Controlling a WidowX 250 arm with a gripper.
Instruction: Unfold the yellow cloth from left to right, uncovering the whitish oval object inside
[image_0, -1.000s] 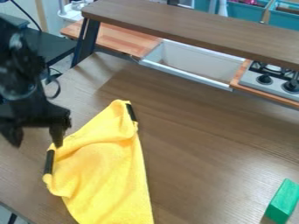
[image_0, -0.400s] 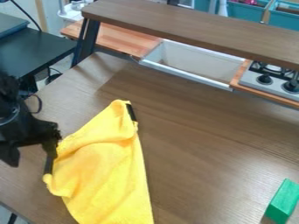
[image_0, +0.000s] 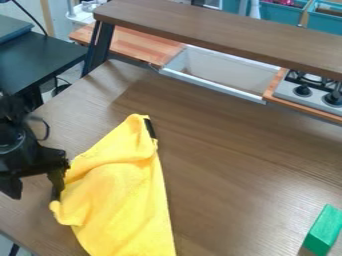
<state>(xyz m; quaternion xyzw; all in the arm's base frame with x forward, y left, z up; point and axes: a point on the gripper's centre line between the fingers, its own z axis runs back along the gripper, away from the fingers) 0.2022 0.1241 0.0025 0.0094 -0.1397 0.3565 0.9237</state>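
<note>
At the left edge of the camera view the black gripper (image_0: 37, 192) hangs low over the table, open, its two fingers spread wide. Its right finger overlaps the left corner of a yellow cloth (image_0: 123, 195), in front of most of a dark strip there; whether they touch I cannot tell. The cloth lies loosely folded, narrow at its top and running down to the bottom edge. A second black strip (image_0: 151, 129) sits on its upper corner. Far to the right, a green block (image_0: 324, 230) rests on the table.
The brown tabletop (image_0: 227, 165) spreads under everything. Behind it stand a raised wooden shelf (image_0: 220, 30), a white sink basin (image_0: 220, 70) and a stove (image_0: 310, 90). A dark side table (image_0: 43, 57) is at the upper left.
The gripper has come down and a little left, from above the cloth's left corner to beside it, its right finger now over the dark strip. Cloth and block have not moved.
</note>
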